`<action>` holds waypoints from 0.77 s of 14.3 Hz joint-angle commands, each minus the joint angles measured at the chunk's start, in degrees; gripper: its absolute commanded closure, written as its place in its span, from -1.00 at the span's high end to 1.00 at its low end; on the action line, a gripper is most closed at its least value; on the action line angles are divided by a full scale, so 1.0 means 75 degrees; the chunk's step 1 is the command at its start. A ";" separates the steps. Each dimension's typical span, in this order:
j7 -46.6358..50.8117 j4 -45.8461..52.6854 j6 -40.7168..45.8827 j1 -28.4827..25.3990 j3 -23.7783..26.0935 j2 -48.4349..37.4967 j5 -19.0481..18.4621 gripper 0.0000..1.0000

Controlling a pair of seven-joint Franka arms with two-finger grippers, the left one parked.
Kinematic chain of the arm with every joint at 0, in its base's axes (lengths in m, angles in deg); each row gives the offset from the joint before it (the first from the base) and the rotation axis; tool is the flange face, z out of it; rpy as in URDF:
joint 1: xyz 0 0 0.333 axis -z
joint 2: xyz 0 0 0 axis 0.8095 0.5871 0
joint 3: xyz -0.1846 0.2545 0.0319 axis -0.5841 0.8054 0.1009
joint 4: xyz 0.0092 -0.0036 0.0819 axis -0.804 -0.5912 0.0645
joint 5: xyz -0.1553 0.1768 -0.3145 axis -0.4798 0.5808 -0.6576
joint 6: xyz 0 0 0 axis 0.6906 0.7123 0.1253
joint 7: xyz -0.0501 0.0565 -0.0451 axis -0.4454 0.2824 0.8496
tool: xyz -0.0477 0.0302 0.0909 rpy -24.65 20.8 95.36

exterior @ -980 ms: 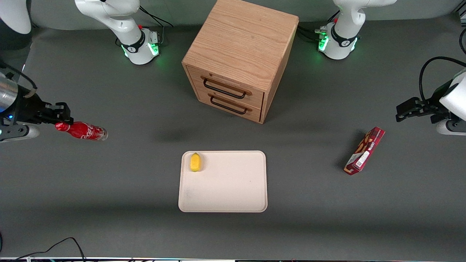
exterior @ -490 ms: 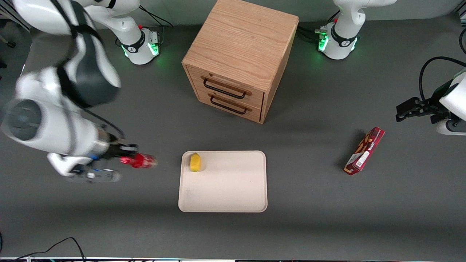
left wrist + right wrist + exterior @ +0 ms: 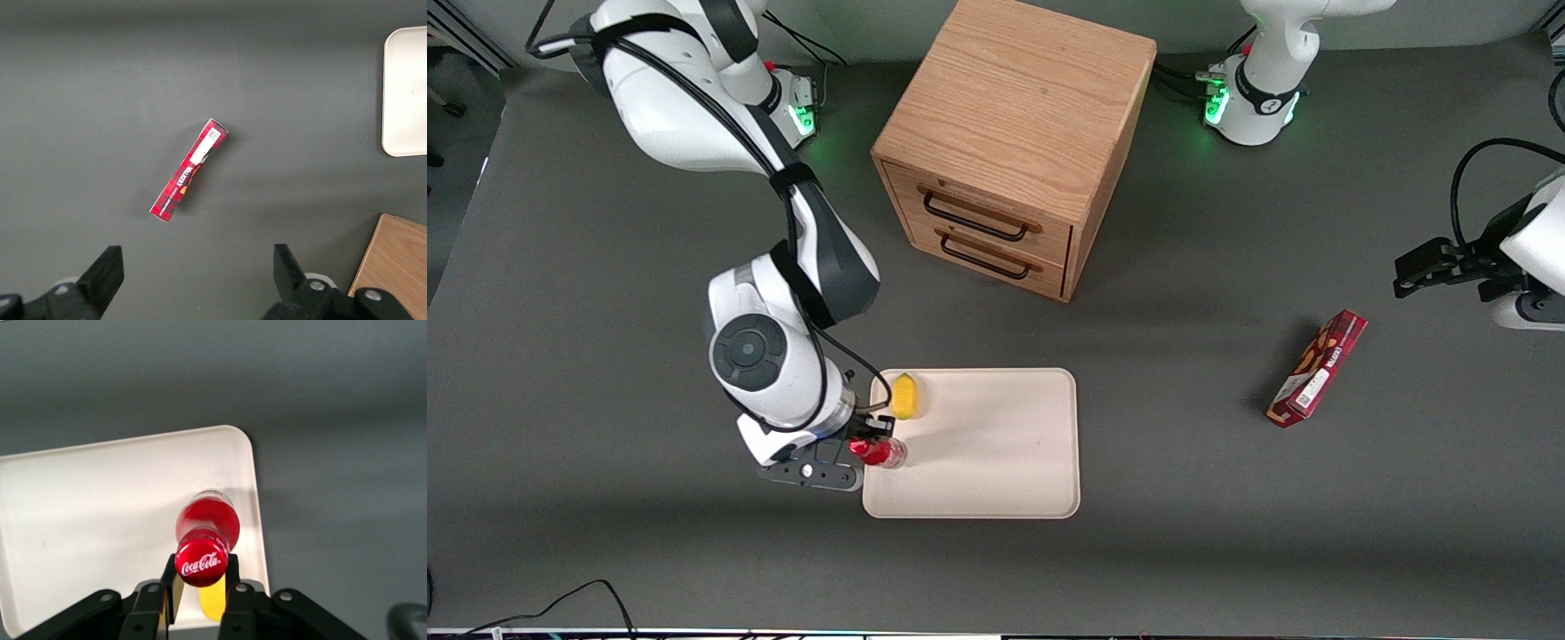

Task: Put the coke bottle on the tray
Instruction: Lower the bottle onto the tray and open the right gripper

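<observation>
The coke bottle (image 3: 880,452), small and red with a red cap, stands upright in my gripper (image 3: 874,442) over the tray's edge toward the working arm's end. In the right wrist view the red cap (image 3: 201,564) with white script sits between the two black fingers (image 3: 173,580), which are shut on the bottle's neck, and the bottle's body (image 3: 208,518) hangs over the cream tray (image 3: 100,513). The tray (image 3: 996,462) is a flat cream rectangle with a low rim. I cannot tell whether the bottle's base touches the tray.
A yellow lemon (image 3: 905,396) lies on the tray beside the bottle, farther from the front camera. A wooden two-drawer cabinet (image 3: 1014,133) stands farther still. A red snack box (image 3: 1318,368) lies toward the parked arm's end, also in the left wrist view (image 3: 189,172).
My gripper has carried the bottle from the table's working-arm end toward the tray, turning it from lying sideways to upright, and now holds it over the tray's edge.
</observation>
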 commanded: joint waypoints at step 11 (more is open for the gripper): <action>0.0144 -0.0795 0.0257 0.0022 -0.0041 -0.0848 -0.0564 1.00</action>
